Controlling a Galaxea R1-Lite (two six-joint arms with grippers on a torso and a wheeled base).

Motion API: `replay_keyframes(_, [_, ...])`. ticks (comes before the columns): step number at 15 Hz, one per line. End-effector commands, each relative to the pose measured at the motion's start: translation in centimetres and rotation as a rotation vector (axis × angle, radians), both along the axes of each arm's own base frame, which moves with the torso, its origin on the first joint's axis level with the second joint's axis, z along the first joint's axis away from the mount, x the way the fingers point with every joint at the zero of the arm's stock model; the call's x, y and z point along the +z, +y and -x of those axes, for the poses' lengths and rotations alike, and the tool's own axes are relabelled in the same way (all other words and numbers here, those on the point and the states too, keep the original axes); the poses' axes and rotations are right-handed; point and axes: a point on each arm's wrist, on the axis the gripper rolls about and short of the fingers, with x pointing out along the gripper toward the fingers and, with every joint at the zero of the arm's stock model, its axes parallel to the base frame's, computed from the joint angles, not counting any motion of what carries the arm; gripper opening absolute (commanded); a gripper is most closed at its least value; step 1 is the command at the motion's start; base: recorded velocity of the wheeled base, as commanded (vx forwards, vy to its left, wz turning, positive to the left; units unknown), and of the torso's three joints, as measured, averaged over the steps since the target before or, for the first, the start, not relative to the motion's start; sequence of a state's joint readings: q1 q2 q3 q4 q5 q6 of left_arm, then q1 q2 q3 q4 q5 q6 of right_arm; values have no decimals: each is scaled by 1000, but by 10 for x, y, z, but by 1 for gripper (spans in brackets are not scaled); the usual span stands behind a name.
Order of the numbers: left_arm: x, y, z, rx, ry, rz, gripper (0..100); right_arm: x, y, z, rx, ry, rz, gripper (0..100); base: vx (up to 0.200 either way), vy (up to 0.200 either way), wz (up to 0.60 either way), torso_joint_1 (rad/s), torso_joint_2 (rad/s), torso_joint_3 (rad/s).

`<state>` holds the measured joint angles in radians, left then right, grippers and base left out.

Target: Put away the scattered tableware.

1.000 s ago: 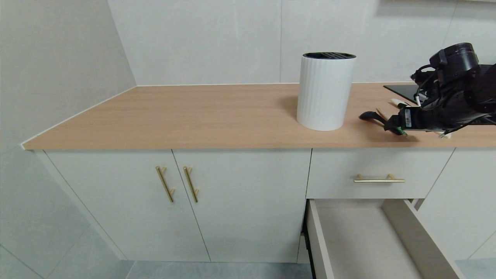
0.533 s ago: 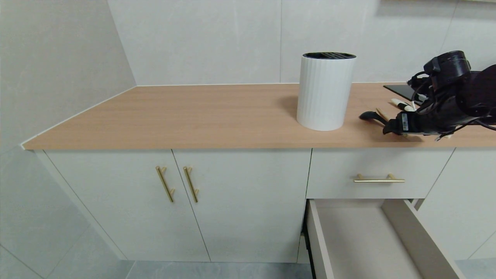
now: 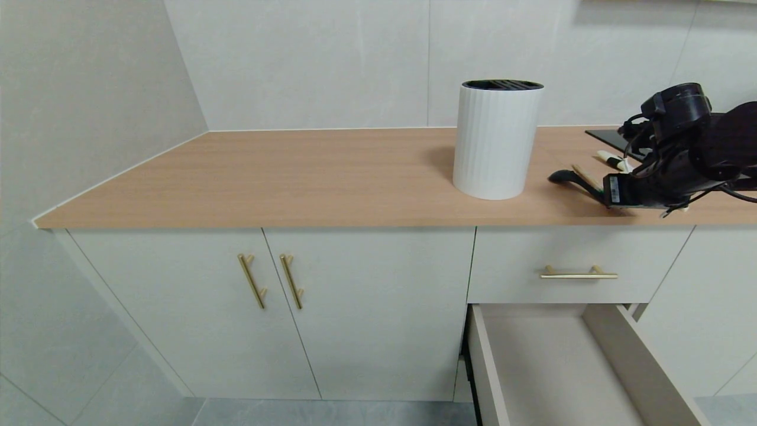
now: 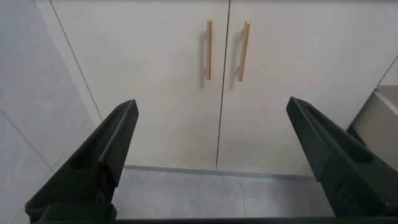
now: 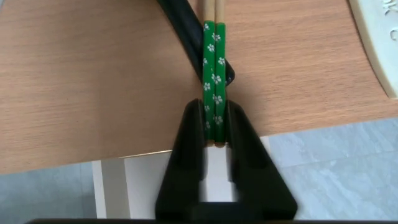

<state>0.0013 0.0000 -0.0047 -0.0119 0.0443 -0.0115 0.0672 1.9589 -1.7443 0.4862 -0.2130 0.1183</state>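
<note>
Right arm lowered and drawn slightly leftward over past second. Right gripper (image 5: pixel 214 115) now low at front edge of light brown wooden countertop (image 3: pixel 295 177), fingers clamped on pair of wooden chopsticks with green flower-print ends (image 5: pixel 214 62). Chopsticks lie along countertop, crossing over curved black utensil (image 3: pixel 562 176), right of white ribbed cylindrical holder (image 3: pixel 495 142). Beige drawer (image 3: pixel 550 367) below stands open. Left gripper (image 4: pixel 211 107) spread wide, facing white cabinet doors with gold bar handles (image 4: pixel 227 93).
</note>
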Motion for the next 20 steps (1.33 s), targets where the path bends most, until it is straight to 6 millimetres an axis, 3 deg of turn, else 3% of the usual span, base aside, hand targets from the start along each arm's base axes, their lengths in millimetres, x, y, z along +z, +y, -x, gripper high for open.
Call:
replay_keyframes(1, [0,0,0,0,0,1,100,1,0,1,0,-3,0,0,0,0,0,0,0,0])
replay_keyframes(5, [0,0,0,0,0,1,100,11,-1,7,-5,-30,-6,0,0,0,0,0,0,0])
replay_keyframes(8, [0,0,0,0,0,1,100,42,-3,35,-34,-119,-53,0,0,0,0,0,0,0])
replay_keyframes(11, [0,0,0,0,0,1,100,68,-6,96,-22,-183,-73,0,0,0,0,0,0,0])
replay_keyframes(13, [0,0,0,0,0,1,100,84,-7,151,55,-241,-122,0,0,0,0,0,0,0])
replay_keyframes(16, [0,0,0,0,0,1,100,84,-5,216,174,-206,-179,0,0,0,0,0,0,0])
replay_keyframes(20, [0,0,0,0,0,1,100,73,-1,272,293,-51,-224,0,0,0,0,0,0,0])
